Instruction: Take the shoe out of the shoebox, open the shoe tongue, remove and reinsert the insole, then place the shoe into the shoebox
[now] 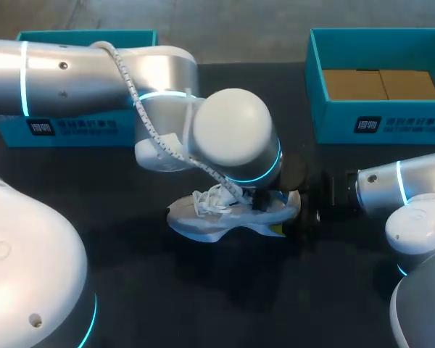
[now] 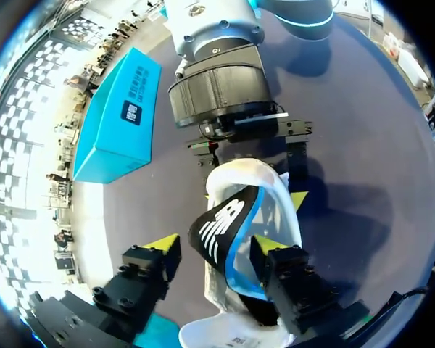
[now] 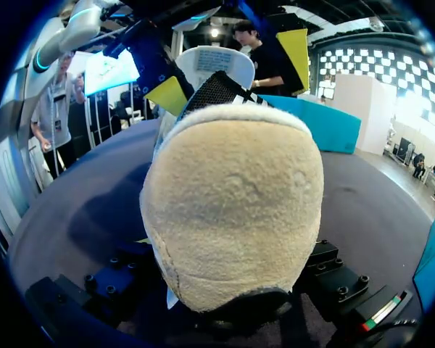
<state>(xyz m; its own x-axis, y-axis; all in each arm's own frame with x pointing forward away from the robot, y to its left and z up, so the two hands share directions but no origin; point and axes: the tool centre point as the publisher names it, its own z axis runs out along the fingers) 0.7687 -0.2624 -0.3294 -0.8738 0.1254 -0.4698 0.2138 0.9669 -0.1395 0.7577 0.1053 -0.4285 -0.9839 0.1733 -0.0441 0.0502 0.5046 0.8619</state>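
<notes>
Over the shoe [image 1: 203, 225] lying on the table [image 1: 203, 290], the left claw [image 2: 214, 245] is hanging released around the half-raised insole [image 2: 221, 232]; the right claw [image 2: 250, 177] is gripping its heel [image 3: 232, 210]. Closing off-centre would likely crumple the insole.

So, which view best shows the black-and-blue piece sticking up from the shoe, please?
The left wrist view: the black-and-blue piece stands plainly above the shoe, unobstructed. The right wrist view shows only its top edge behind the heel; in the head view, the left arm hides it.
</notes>
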